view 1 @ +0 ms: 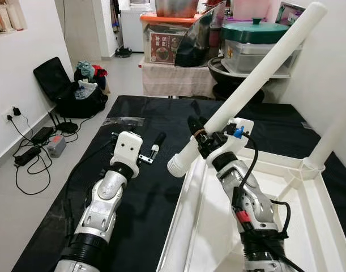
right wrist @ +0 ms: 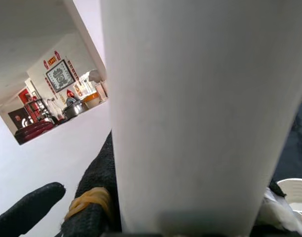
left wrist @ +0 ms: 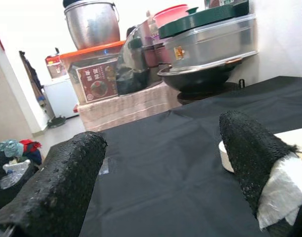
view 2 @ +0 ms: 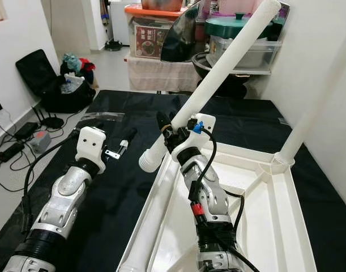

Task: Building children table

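The right gripper [view 1: 202,137] has its jaws clamped on the white leg [view 1: 257,79] — tilted, it could slip; the left gripper [view 1: 153,148] hovers, jaws apart.

A black cloth [view 1: 150,192] covers the work surface. Beyond its far edge stands a clear storage box with an orange lid [view 1: 164,35], a steel pot [left wrist: 90,22] on top of it. Beside it a lidded container with a green lid [view 1: 255,31] sits over a dark wok [left wrist: 205,79]. On the tiled floor to the left lies an open black suitcase [view 1: 62,85] heaped with clothes [view 1: 88,71]. Nearer, black cables [view 1: 25,164], a power strip [view 1: 26,155] and a small grey box [view 1: 56,145] lie by the white wall, where a plug sits in a wall socket [view 1: 13,113].
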Tool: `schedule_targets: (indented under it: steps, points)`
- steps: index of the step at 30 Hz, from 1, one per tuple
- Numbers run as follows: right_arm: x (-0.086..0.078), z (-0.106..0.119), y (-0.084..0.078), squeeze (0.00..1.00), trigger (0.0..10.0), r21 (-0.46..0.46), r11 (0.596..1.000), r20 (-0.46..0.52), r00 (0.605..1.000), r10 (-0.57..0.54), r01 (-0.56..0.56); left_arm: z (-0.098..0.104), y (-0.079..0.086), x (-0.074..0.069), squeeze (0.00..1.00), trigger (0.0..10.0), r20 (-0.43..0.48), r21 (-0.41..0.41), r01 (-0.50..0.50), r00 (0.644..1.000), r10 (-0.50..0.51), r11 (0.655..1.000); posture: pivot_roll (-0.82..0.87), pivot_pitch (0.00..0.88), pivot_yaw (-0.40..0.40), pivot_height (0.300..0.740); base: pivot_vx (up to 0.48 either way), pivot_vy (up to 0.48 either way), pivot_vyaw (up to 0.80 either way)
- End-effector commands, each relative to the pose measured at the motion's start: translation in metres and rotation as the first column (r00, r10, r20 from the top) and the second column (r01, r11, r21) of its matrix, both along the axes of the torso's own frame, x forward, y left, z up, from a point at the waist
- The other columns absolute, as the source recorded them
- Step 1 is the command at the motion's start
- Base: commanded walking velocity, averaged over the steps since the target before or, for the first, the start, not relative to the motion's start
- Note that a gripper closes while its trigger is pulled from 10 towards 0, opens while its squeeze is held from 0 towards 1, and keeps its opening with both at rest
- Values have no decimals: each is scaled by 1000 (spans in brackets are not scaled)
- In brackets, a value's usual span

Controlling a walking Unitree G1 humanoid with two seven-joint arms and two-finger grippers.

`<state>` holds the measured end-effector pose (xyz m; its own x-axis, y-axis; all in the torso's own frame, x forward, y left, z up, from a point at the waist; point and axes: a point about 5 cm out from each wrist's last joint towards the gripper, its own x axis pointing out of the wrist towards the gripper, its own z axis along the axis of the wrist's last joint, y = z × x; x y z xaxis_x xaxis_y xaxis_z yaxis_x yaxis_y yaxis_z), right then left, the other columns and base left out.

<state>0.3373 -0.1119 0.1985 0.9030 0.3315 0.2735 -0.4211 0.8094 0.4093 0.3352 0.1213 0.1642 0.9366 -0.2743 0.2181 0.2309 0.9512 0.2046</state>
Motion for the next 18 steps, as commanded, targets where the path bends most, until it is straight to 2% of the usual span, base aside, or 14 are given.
schedule_targets:
  steps: [1, 8, 18]
  points:
    - [-1, 2, -3, 0, 0, 1, 1000, 14, 1000, -15, 15, -1, 0, 0, 0, 10000, -6, -3, 13, 1000, -13, 1000, 7, 0, -41, 740, -322, 0, 0]
    - [-1, 2, -3, 0, 0, 2, 1000, 14, 1000, -19, 19, 0, -1, 1, 0, 10000, -5, -4, 19, 1000, -19, 1000, 18, 0, -45, 740, -310, 0, 0]
    - [-4, 3, -5, 0, 0, 5, 1000, 14, 1000, -20, 20, -2, 2, -2, 0, 10000, -2, -5, 11, 1000, -11, 1000, 32, 0, -53, 740, 0, 0, 0]
